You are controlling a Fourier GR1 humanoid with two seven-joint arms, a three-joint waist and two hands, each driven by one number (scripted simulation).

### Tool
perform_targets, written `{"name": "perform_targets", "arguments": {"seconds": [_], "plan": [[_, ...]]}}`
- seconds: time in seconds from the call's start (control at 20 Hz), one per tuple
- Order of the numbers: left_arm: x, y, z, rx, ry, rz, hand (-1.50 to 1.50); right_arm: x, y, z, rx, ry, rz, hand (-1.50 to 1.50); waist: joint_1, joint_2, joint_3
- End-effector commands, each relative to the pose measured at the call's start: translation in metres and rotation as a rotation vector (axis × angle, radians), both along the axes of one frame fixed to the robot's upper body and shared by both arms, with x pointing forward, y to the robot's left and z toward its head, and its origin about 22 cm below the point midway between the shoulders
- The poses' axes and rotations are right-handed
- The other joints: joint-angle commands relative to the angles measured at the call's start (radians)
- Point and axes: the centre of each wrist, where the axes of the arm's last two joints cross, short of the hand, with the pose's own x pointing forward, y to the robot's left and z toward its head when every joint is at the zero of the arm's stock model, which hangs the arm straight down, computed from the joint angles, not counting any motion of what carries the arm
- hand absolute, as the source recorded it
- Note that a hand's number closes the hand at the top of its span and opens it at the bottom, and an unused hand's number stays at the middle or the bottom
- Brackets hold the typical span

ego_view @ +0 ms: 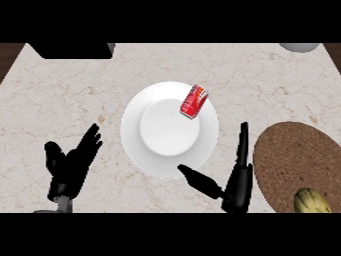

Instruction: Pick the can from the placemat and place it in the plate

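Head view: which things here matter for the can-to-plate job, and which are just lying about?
Job:
red can, lying on the plate
white plate
brown placemat
right hand, open beside the plate

Lying about:
yellowish fruit on the placemat
black object, far left
pale round object, far right
left hand, resting open

No legible text, even on can (193, 101).

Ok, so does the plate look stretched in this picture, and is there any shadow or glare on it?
Head view: the white plate reads taller than wide, so the view distorts it; soft shading darkens its lower rim, with no bright glare. The red can lies tilted on the plate's upper right rim, its edges slightly soft. The counter is evenly lit.
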Motion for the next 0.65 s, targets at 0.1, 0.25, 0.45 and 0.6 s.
{"name": "perform_targets", "arguments": {"seconds": [0.1,0.25,0.45,0.6], "plan": [[-0.005,-0.011,-0.001,0.000,0.014,0.010,0.00,-0.061,-0.021,-0.024,-0.052,0.054,0.066,-1.50,-0.006,-0.002,-0.001],[-0.013,0.010,-0.006,0.012,0.016,-0.003,0.00,-0.080,-0.010,-0.035,-0.071,0.073,0.071,-1.50,-0.004,-0.002,-0.001],[0.004,0.010,-0.001,-0.006,-0.002,-0.003,0.00,-0.076,-0.019,-0.039,-0.094,0.076,0.070,-1.50,-0.004,-0.001,-0.002],[-0.004,-0.003,0.002,0.015,-0.007,0.014,0.00,-0.088,-0.006,-0.026,-0.099,0.089,0.055,-1.50,-0.003,-0.001,-0.002]]}}
